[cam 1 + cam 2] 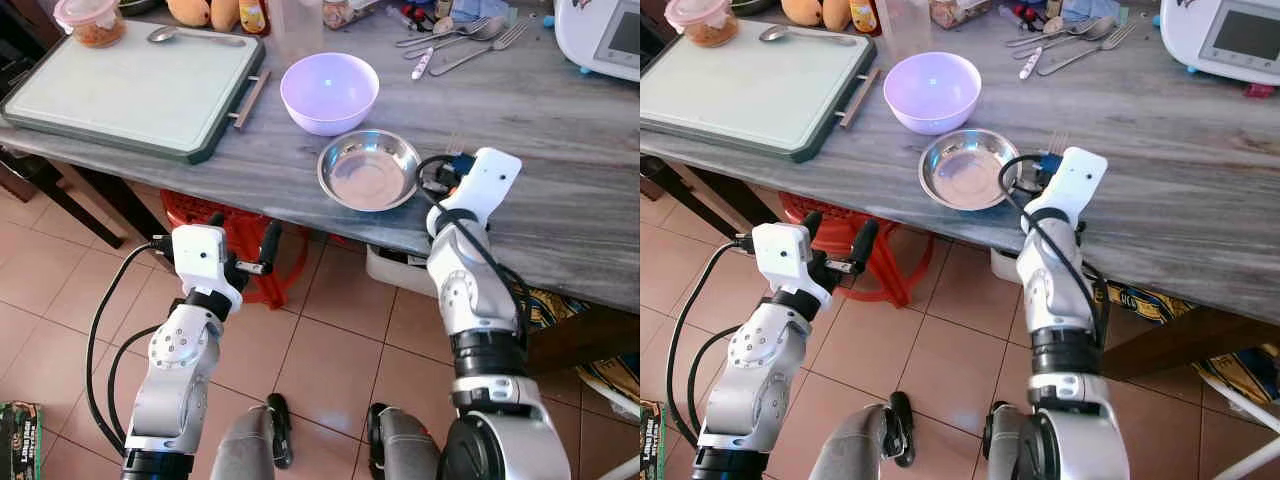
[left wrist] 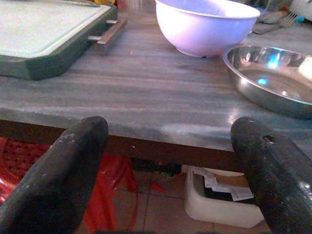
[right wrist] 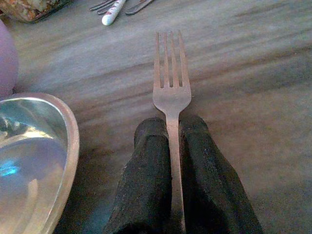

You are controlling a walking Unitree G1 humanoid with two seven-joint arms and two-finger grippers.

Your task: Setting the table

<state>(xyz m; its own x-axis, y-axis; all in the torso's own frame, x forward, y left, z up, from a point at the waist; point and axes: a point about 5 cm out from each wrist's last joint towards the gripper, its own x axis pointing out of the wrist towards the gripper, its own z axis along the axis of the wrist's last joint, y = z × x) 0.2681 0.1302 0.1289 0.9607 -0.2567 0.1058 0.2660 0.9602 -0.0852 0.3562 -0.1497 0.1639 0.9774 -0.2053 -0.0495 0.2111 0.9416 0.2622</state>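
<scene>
Two bowls set, and the right gripper (image 3: 170,141) pinches a fork (image 3: 171,87) beside the steel bowl (image 1: 368,170), left gripper (image 2: 170,161) spread, idle.

On the counter (image 1: 560,200), the steel bowl (image 1: 368,170) sits before the plastic bowl (image 1: 329,92). The fork (image 3: 171,92) lies right of the steel bowl; the cutting board (image 1: 130,85) lies left.

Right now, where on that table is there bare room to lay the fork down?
Bare grey tabletop lies right of the steel bowl, where the right gripper holds the fork. The green tray is mostly bare. The far edge is crowded with cutlery.
</scene>
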